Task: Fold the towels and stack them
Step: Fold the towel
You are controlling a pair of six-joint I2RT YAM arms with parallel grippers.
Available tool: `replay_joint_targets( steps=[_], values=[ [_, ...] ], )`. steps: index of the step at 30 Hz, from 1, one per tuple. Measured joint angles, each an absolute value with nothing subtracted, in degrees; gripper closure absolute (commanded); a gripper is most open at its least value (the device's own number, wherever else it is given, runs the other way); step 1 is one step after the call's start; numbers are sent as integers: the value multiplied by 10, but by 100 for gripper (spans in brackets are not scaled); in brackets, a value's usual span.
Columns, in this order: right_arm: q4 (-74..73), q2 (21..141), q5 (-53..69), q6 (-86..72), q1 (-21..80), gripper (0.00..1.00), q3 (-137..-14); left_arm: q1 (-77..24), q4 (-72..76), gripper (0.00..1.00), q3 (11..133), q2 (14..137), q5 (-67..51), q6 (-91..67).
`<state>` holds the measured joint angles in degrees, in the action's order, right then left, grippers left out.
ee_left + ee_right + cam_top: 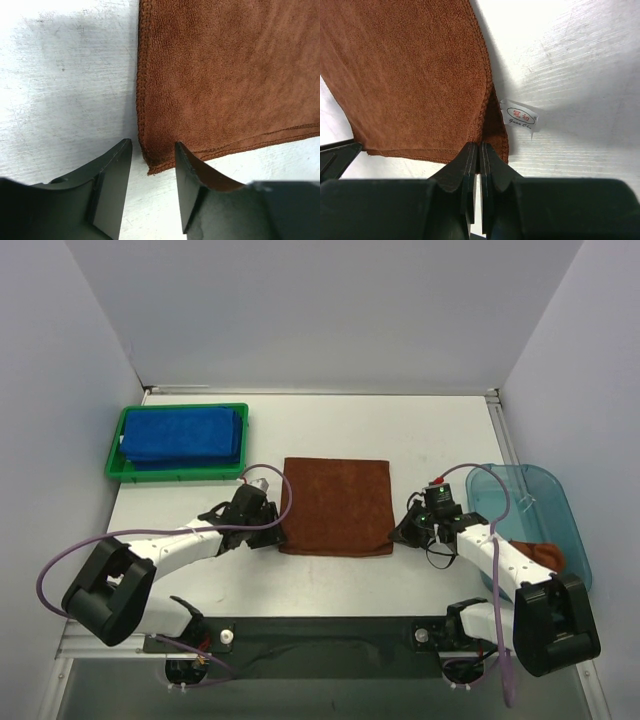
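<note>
Your right hand [479,149] pinches the near right corner of the rust-brown towel [335,505], lying flat and square at worktop [430,440] centre. Your left hand [152,144] stands half-open astride its near left corner.

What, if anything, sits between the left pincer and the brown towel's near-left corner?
Nothing visible. The left pincer stands open astride a corner of the brown towel, bare table beside it. The right pincer is shut on the towel's other near corner.
</note>
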<state>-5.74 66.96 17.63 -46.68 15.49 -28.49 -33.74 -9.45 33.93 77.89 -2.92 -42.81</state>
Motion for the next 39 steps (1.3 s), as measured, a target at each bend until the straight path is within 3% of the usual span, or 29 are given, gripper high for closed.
replay_joint_targets(
  steps=[7,12,17,28,30,31,39],
  values=[
    [-59,670,172,-465,158,97,-285,-341,-101,69,345,783,-28,-426],
    [-59,670,170,-464,159,97,-285,-342,-102,72,349,787,-28,-424],
    [-59,670,168,-464,162,97,-285,-342,-104,85,350,788,-28,-423],
    [-60,670,167,-460,162,97,-285,-344,-128,89,395,788,-21,-412],
    [-62,670,167,-460,162,97,-285,-344,-131,93,399,788,-20,-411],
    [-63,670,167,-460,162,98,-285,-344,-133,100,399,788,-19,-410],
    [-80,673,163,-449,162,100,-309,-344,-163,100,422,794,-19,-402]
  ],
)
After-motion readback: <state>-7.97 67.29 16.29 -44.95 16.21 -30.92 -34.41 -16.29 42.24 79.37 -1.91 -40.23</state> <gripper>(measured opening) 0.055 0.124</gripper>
